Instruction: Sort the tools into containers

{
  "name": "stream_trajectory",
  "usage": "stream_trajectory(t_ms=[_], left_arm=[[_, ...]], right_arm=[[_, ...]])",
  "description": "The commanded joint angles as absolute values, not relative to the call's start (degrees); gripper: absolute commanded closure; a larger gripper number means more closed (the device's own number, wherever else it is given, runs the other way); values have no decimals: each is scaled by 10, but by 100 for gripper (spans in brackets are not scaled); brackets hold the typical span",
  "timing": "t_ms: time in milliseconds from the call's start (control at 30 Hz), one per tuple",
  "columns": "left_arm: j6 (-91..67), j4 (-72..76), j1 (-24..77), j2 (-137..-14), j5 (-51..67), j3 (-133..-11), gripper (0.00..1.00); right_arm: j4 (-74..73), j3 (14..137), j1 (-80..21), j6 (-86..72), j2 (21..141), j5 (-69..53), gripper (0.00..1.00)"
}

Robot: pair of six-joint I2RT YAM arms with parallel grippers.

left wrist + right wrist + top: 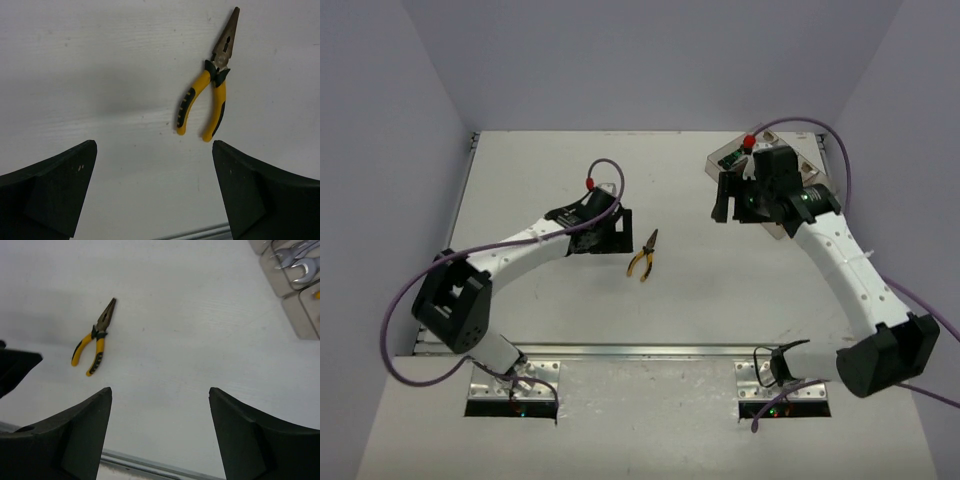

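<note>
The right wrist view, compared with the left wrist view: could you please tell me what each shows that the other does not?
Only the right wrist view shows a corner of the containers, with silver wrenches lying inside, and the right gripper, open and empty. Only the left wrist view looks between both fingers of the left gripper, open and empty. Both show the yellow-and-black pliers lying free on the white table.

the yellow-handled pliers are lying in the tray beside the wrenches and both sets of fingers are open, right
No: the right wrist view shows the yellow-handled pliers on the bare table, apart from the tray that holds the wrenches. The left fingers and right fingers are indeed open.
</note>
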State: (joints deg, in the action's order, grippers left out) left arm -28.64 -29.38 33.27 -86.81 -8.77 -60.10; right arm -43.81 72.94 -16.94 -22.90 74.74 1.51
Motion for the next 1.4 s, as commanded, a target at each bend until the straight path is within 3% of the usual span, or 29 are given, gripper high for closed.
stream_trajectory(t_ms=[0, 233, 433, 567, 667, 733, 867, 1033, 1233, 1367], left_arm=[[-237, -225, 345, -957, -40, -644, 9], [-212, -223, 358, -1071, -46, -697, 28], [-216, -239, 363, -1137, -76, -704, 60], [-209, -244, 368, -1157, -61, -704, 71], [-216, -256, 370, -1160, -56, -705, 99], [-244, -249, 370, -1130, -38, -689, 100], [-319, -169, 370, -1007, -7, -619, 100], [-407, -36, 374, -824, 40, -492, 100], [-468, 61, 380, -743, 72, -439, 100], [-492, 98, 385, -718, 98, -418, 100]], right_arm=[[-418, 639, -169, -225, 659, -49, 22], [-428, 596, -169, -224, 580, -65, 22], [-429, 595, -168, -234, 528, -78, 20], [-422, 596, -169, -240, 533, -88, 18], [-403, 582, -168, -250, 537, -109, 13], [-361, 548, -168, -263, 531, -138, 1], [-249, 469, -169, -302, 522, -233, 1], [-92, 380, -174, -383, 545, -380, 1], [-5, 334, -229, -426, 564, -368, 2], [43, 328, -266, -434, 588, -363, 13]])
